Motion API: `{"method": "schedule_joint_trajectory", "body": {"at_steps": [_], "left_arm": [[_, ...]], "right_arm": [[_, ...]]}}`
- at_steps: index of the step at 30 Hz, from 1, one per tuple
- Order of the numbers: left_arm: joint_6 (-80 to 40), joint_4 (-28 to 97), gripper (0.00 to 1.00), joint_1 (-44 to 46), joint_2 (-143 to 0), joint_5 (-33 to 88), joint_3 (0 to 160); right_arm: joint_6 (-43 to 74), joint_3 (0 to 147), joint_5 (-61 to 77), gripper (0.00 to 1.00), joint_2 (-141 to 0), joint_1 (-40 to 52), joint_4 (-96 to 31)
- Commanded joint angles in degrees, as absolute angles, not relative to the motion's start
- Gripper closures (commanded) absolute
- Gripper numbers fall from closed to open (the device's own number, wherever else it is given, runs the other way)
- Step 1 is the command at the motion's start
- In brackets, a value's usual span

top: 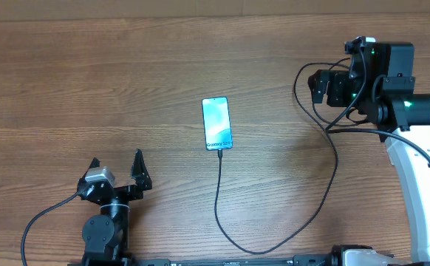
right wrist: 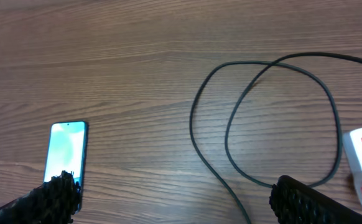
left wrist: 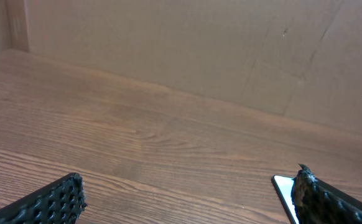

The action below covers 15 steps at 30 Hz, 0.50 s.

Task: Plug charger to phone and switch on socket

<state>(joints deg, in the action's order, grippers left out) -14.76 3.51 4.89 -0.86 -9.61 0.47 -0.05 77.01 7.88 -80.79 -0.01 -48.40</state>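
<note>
Fingers [top: 139,159] of left gripper [top: 116,159] and right gripper [right wrist: 173,186] gape empty, phone [top: 216,123] well apart between them, charger [top: 219,185] seemingly plugged in

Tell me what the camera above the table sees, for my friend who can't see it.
A slim smartphone with a light blue screen lies mid-way on a brown wooden table, and a long thin black charger cable meets its lower end, then loops off right. The left gripper sits open at lower left; the right gripper is at upper right.
</note>
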Motion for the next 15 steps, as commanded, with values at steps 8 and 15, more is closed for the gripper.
{"method": "schedule_joint_trajectory", "body": {"at_steps": [8,15], "left_arm": [[-13.72,3.60,0.01,4.89,-0.25,-9.41,0.27],[-13.72,3.60,0.00,4.89,-0.25,-9.41,0.27]], "right_arm": [[-0.51,77.10,5.80,0.00,-80.18,-0.05,-53.47],[-2.02,72.12,6.09,0.00,-80.20,-0.05,-54.04]]}}
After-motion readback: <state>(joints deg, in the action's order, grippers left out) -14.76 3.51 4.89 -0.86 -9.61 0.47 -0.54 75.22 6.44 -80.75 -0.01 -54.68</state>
